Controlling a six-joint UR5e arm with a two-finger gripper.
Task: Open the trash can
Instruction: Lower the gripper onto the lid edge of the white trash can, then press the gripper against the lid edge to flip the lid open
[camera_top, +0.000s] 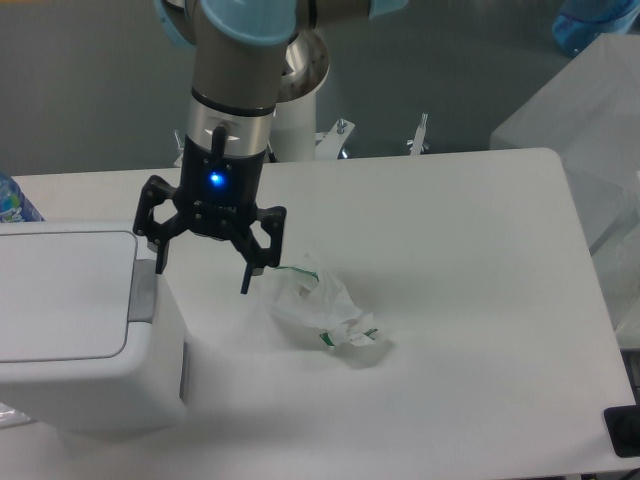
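The trash can is a large white box-shaped bin at the left edge of the table, its flat lid panel lying shut and a grey push tab on its right side. My gripper hangs open just right of the bin's top right corner, fingers pointing down. One finger is close above the grey tab, and the other finger hangs over the table. Nothing is between the fingers.
A crumpled white plastic bag with green marks lies on the white table right of the gripper. A blue-labelled object peeks in behind the bin. Translucent sheeting stands at the right edge.
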